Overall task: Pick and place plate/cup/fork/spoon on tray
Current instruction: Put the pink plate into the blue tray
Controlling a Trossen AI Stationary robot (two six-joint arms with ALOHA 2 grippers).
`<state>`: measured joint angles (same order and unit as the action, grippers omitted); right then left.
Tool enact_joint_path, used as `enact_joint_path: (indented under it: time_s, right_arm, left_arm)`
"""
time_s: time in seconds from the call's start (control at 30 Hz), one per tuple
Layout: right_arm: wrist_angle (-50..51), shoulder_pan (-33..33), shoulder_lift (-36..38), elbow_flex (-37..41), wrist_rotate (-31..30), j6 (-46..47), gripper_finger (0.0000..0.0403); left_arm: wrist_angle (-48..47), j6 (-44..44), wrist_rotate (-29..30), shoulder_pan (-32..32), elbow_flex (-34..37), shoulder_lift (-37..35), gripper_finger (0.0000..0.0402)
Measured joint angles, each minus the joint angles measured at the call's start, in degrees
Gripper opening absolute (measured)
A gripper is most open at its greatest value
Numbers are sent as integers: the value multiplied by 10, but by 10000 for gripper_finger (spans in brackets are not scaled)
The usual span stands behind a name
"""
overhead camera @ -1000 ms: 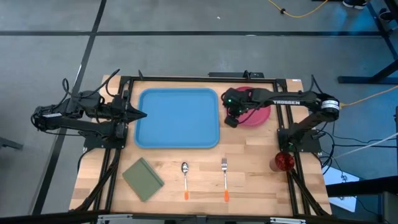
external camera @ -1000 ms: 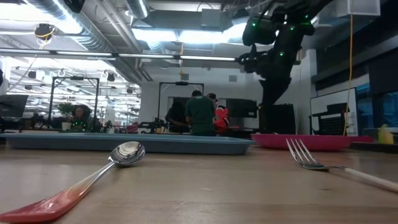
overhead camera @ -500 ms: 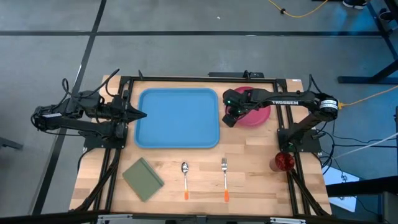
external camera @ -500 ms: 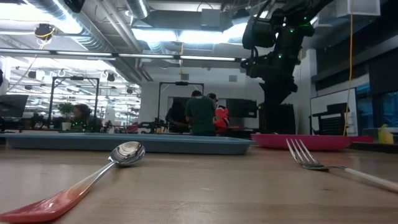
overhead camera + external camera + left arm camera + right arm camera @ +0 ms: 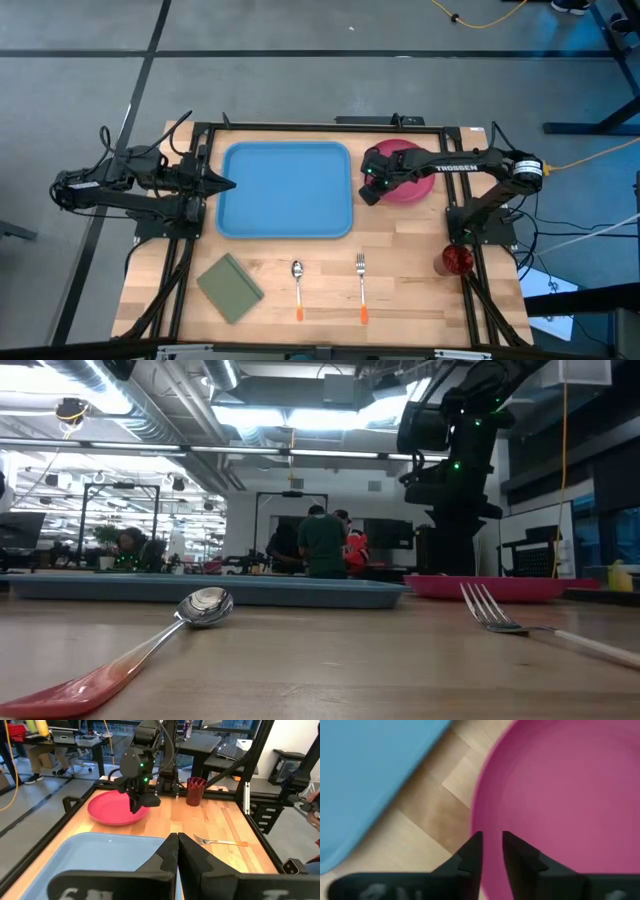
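Note:
The pink-red plate [image 5: 412, 188] lies flat on the table just right of the light-blue tray [image 5: 285, 190]. My right gripper [image 5: 369, 193] points down over the plate's rim [image 5: 476, 815] on the tray side. Its fingers stand a little apart, one outside the rim and one over the plate's inside [image 5: 560, 795]. My left gripper [image 5: 232, 183] is shut and empty at the tray's left edge. The spoon [image 5: 297, 272] and the fork [image 5: 361, 268] lie side by side near the front edge. The dark red cup [image 5: 455, 260] stands at the right edge. My right gripper comes at the plate's rim from above, pointing down, with the rim under the gap between its fingers. I cannot tell whether the fingers touch the rim. The plate lies flat on the table.
An olive-green pad [image 5: 230, 288] lies at the front left. A strip of bare wood [image 5: 420, 835] separates the tray from the plate. The black frame rails [image 5: 465, 200] run along the table's sides. People stand in the room beyond the table [image 5: 322, 545].
My right gripper has gone down toward the plate's rim on the tray side, staying over the same spot of the table. The plate, the tray and my left gripper have kept still.

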<state>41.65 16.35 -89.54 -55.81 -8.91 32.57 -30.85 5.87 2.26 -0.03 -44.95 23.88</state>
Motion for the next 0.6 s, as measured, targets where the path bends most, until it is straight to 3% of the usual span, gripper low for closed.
enact_joint_path:
  time_s: [0.23,0.6]
  right_arm:
    - [-16,-3,-6,0,0,-16,129]
    - [-17,-5,-67,0,14,-45,132]
  left_arm:
    - [0,0,0,0,0,0,0]
    - [0,0,0,0,0,0,0]
